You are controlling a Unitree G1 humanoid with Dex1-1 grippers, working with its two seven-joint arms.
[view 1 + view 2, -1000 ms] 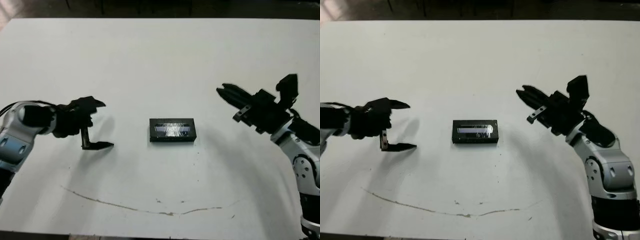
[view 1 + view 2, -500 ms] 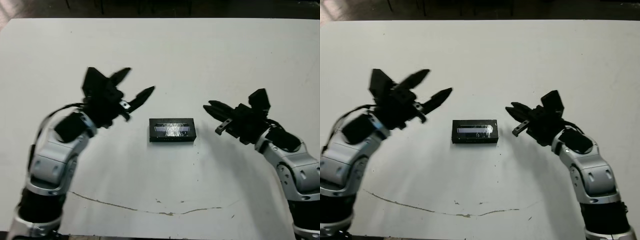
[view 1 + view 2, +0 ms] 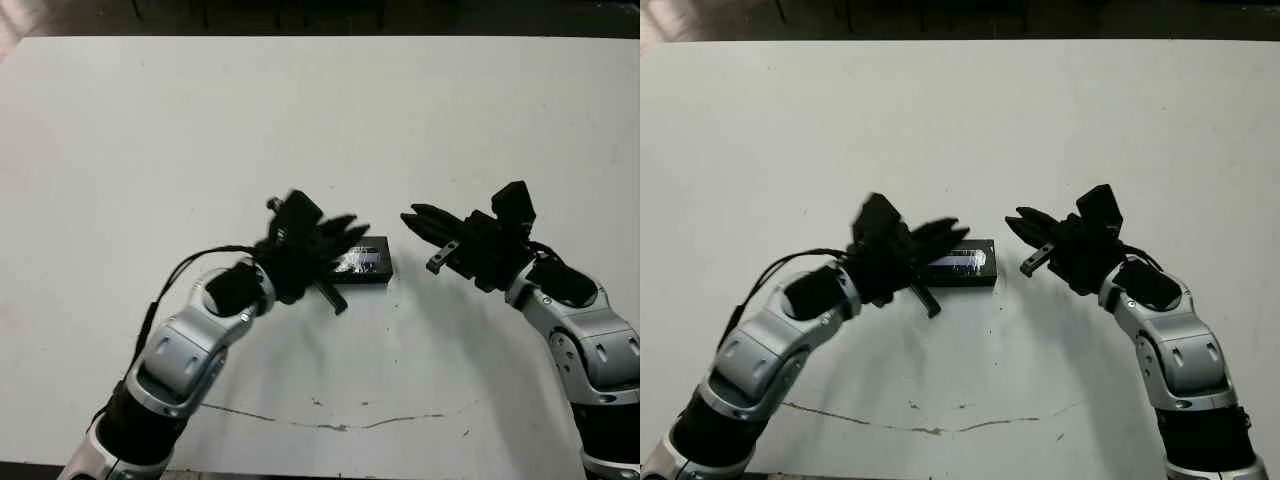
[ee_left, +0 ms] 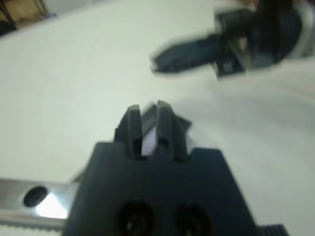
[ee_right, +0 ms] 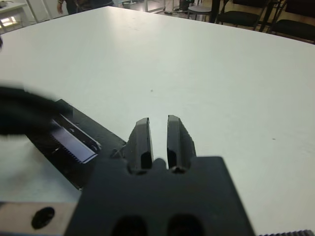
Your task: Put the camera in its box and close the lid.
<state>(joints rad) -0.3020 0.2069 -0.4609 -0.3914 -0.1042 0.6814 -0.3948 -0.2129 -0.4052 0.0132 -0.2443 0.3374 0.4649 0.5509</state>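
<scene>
Table (image 3: 320, 110): white and broad, with a thin dark scuff line running across its near part.
Left arm: bent in over the middle of the table, its gripper covering the box's left end in the head views.
Right arm: reaching in from the right, held off the surface.
Box (image 3: 362, 262): a closed black rectangle at the table's centre, the lid's pale, glinting strip facing up. Its long axis runs left to right across the table. No separate camera or loose lid shows anywhere.
Left gripper (image 3: 338, 250): right at the box's left end, over or touching it; which one I cannot tell, as the view is blurred. In the wrist view the two fingers (image 4: 132, 129) stand close and parallel with only a thin pale slit between them, nothing pinched.
Right gripper (image 3: 425, 228): near the box's right end but clear of it, pointing leftward at it. Its fingers (image 5: 142, 142) are likewise drawn near together with a narrow gap, empty.
Key relation: the box lies between the two grippers, along the line joining them; the left is nearer.
Judgement: the lid looks seated, so little seems left beyond a press or release.
</scene>
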